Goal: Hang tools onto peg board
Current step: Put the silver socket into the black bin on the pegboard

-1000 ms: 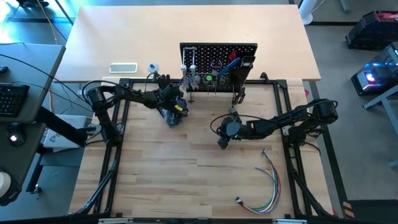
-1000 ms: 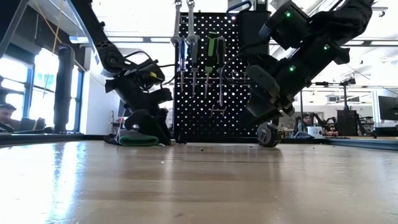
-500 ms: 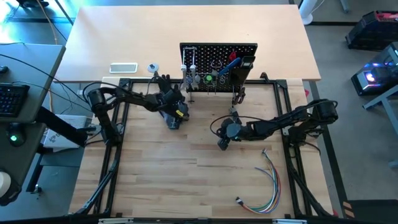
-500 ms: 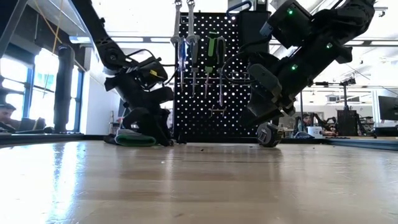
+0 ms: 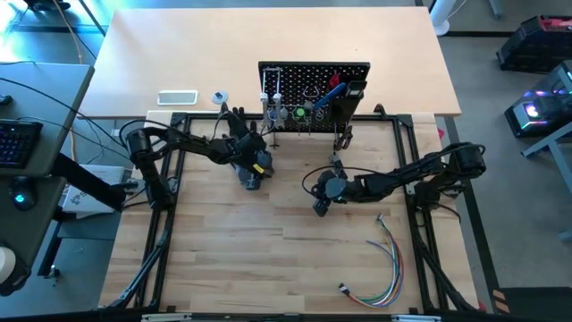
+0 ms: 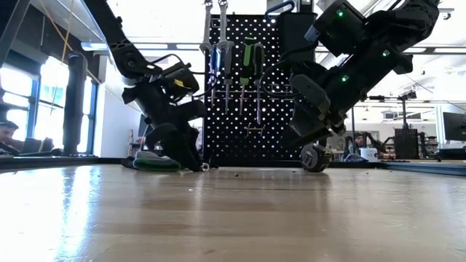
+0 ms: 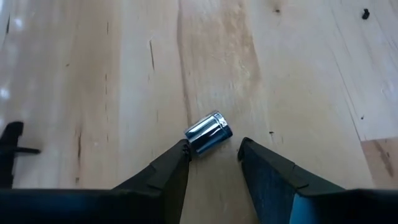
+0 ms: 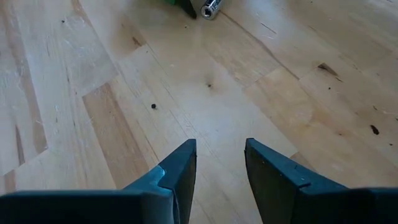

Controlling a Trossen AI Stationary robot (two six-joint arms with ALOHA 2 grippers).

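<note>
Left gripper [image 7: 213, 149] spread, tips on either side of a small silver socket [image 7: 209, 132] lying on the wooden table [image 7: 298, 74].

High view: left gripper [image 5: 253, 175] low, in front of the peg board [image 5: 314, 87]; right gripper [image 5: 319, 205] well apart.
Low view: tools [image 6: 240, 69] hang upright on the board.
Left wrist view: socket on its side, long axis diagonal, one finger [image 7: 171, 168] touching it.
Right wrist view: fingers [image 8: 180, 165] spread, holding nothing.
</note>
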